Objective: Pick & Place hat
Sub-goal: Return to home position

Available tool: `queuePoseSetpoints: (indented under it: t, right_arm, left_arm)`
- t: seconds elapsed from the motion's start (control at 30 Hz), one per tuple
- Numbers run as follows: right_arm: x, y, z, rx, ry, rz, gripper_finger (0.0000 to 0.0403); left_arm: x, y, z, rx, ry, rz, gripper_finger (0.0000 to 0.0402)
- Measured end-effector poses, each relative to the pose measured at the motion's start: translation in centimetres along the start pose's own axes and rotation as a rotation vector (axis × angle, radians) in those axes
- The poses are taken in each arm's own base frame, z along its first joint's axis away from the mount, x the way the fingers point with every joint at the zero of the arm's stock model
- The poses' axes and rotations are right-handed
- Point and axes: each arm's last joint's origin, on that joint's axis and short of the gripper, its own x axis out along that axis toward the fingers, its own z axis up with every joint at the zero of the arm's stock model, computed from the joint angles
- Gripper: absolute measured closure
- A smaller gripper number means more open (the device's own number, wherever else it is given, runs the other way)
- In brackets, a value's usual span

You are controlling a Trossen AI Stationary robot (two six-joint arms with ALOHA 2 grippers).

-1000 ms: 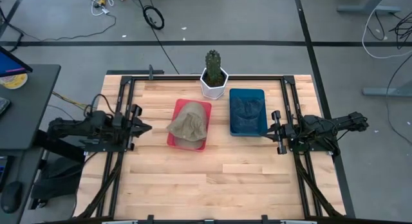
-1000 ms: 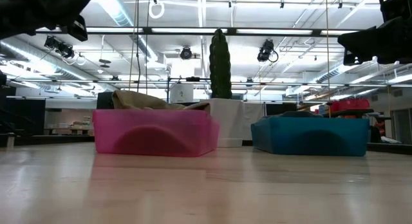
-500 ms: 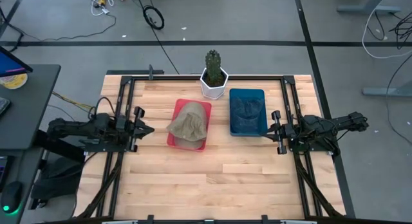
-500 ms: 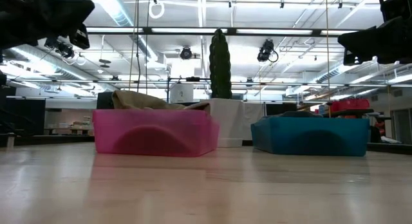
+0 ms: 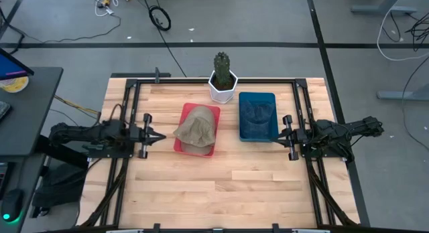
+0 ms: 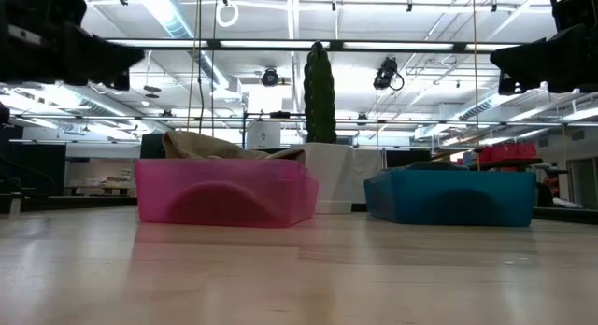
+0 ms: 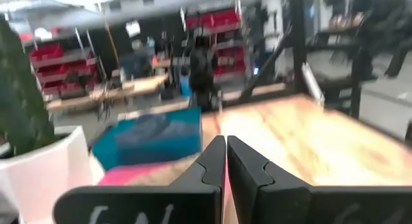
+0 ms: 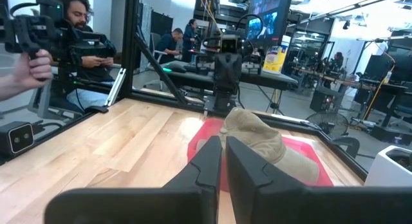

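A tan hat (image 5: pixel 196 128) lies in a pink tray (image 5: pixel 182 129) near the table's middle; it also shows as the tan hat (image 8: pixel 267 140) and, over the tray's rim, as the hat (image 6: pixel 201 145). My left gripper (image 5: pixel 162 135) is shut, hovering just left of the pink tray and pointing at it. In its own wrist view the left gripper (image 7: pixel 226 150) has its fingertips together. My right gripper (image 5: pixel 279 133) waits shut at the table's right side, beside a blue tray (image 5: pixel 258 116), and touches nothing; the right gripper (image 8: pixel 223 150) points across at the hat.
A cactus in a white pot (image 5: pixel 222 82) stands at the far edge behind both trays. The blue tray holds dark blue cloth (image 5: pixel 257 112). Black frame rails (image 5: pixel 127 112) run along the table's sides. Bare wood lies toward the near edge. People sit beyond the table (image 8: pixel 77 31).
My left arm has reached toward the table's right, bringing its shut gripper closer to the pink tray. The hat, the trays and the right arm have stayed where they were.
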Motion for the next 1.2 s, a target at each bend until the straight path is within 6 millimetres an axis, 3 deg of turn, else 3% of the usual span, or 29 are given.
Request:
queuePoseSetpoints:
  t: [0.53, 1.2]
  right_arm:
    - [0.0, 0.0, 0.0, 0.0, 0.0, 0.0, 0.0378]
    - [0.0, 0.0, 0.0, 0.0, 0.0, 0.0, 0.0378]
  left_arm:
    - [-0.02, -0.11, -0.67, -0.073, 0.071, -0.006, 0.0381]
    - [0.0, -0.04, -0.33, -0.106, 0.03, 0.002, 0.0381]
